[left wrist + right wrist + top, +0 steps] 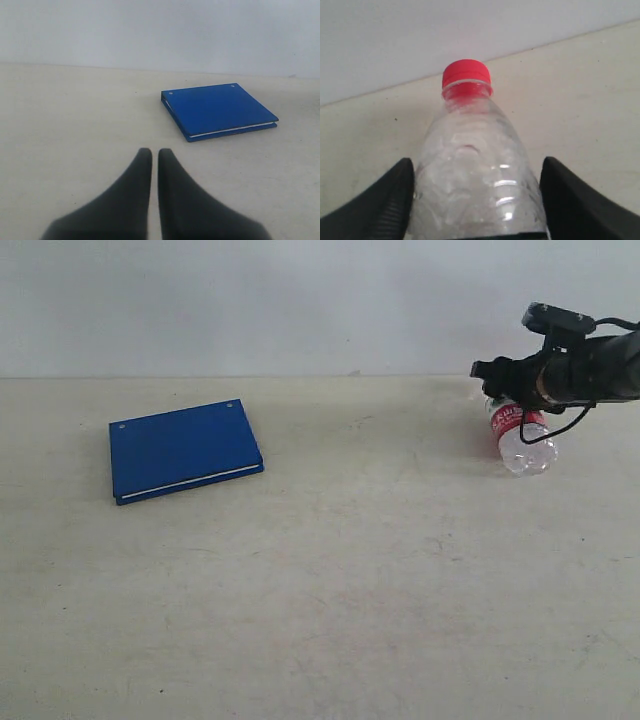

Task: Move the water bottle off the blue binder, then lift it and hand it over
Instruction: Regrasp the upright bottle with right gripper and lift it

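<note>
The water bottle [522,438] is at the far right of the table, well apart from the blue binder [183,451]. Its clear base points toward the front, and its cap end is hidden under my right gripper [492,380]. In the right wrist view the bottle [472,165], with its red cap [466,73], fills the space between the two black fingers [385,200], which lie against its sides. The binder [218,110] lies flat with nothing on it, ahead of my left gripper [151,152]. That gripper is shut and empty, and it is out of the exterior view.
The pale tabletop [350,580] runs back to a plain white wall [300,300]. Only the binder and the bottle lie on it. The right arm's black cable [560,430] hangs beside the bottle.
</note>
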{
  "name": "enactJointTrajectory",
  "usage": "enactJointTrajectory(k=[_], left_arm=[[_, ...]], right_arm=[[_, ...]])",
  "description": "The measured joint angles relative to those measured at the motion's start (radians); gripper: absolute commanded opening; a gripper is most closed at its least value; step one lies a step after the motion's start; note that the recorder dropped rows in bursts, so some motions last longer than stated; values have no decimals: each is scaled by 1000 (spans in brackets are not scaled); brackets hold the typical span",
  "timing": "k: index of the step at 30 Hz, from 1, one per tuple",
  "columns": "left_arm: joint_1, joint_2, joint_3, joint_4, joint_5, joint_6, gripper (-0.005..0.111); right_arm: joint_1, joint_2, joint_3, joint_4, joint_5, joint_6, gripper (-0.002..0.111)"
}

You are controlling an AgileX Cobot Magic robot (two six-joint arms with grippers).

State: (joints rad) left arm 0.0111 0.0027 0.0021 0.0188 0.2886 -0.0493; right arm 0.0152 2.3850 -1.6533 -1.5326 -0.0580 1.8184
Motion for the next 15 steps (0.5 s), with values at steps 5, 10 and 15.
enactJointTrajectory(k=[5,10,15], left_arm=[[0,0,0,0,-2,0,4],[0,0,0,0,-2,0,4],[0,0,0,0,-2,0,4]], right_arm=[[-25,-2,0,-7,-192,107,6],[-42,-28,12,-153,-361,221,0],[-58,-124,18,-209,-401,228,0]])
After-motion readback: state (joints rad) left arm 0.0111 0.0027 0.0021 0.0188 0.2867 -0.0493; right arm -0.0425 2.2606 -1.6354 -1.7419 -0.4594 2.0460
